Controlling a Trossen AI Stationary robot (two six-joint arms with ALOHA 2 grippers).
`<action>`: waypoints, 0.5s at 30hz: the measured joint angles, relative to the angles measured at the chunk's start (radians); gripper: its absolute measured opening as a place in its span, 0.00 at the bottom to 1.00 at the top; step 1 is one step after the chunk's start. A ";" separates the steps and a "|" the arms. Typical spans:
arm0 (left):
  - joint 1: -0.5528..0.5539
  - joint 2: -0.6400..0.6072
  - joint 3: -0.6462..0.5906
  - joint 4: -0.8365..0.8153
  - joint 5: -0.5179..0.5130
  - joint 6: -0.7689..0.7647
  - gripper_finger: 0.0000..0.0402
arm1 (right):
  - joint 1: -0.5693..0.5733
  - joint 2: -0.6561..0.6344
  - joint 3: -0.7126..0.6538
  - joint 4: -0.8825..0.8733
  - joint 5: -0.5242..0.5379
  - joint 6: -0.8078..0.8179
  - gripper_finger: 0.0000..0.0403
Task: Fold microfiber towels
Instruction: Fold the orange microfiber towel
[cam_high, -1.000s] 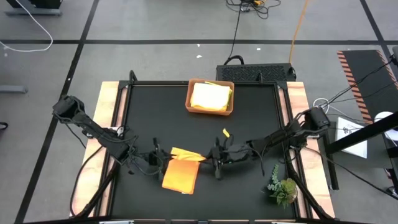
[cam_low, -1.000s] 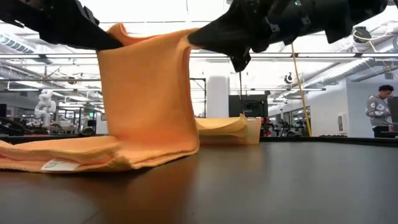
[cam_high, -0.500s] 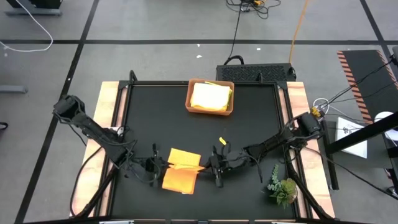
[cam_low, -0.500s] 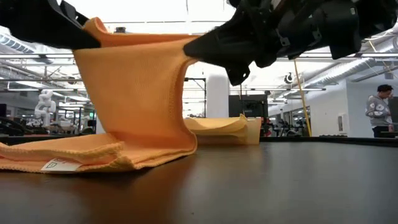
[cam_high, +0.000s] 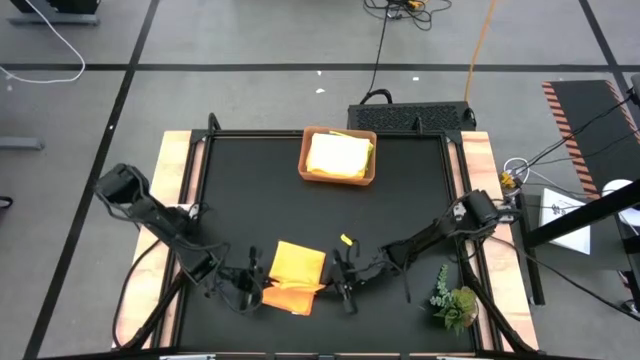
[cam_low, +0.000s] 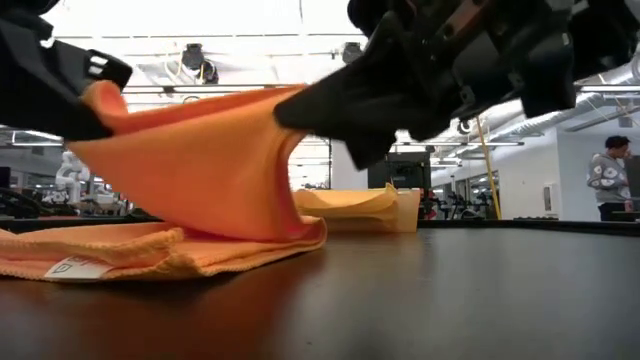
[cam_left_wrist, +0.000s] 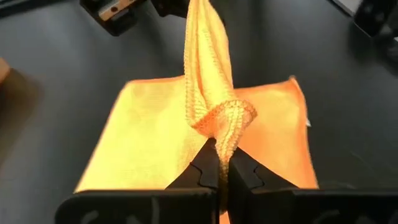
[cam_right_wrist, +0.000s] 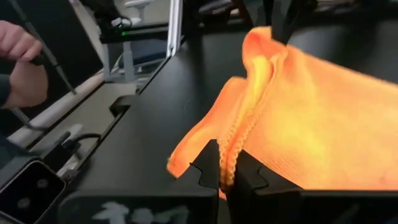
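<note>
An orange microfiber towel lies near the table's front edge, with one half raised and arched over the half resting flat on the table. My left gripper is shut on the raised edge's left end. My right gripper is shut on its right end. More towels, yellow ones, lie folded in a brown tray at the far middle. My left gripper pinches the bunched left corner of the towel's raised edge between its two fingers, coming slanting down from the table's left. The corner is clear of the table, and the cloth runs in a ridge toward the other gripper. My right gripper pinches the hemmed edge at the raised half's right corner between its two fingers, coming nearly level from the table's right. That corner is lifted, and the cloth slopes down from it onto the layer on the table.
A green plant sprig lies at the near right corner. A small yellow piece sits on my right gripper. A person's hands show off the table's side, and another person stands far back in the room.
Both grippers have gone down and toward the table's near edge, staying shut on the towel's raised edge. The raised half has sunk from a tall upright sheet to a low arch. It now reaches farther over the half that stays flat on the table.
</note>
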 joint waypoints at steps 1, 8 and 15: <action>-0.005 0.005 0.000 0.000 0.003 -0.010 0.01 | 0.000 0.017 0.010 -0.001 -0.012 0.003 0.00; -0.032 0.008 -0.001 -0.005 0.069 -0.069 0.05 | 0.001 0.059 0.035 0.000 -0.059 0.032 0.01; -0.038 0.008 -0.002 -0.009 0.139 -0.068 0.04 | 0.013 0.059 0.037 0.015 -0.185 0.020 0.08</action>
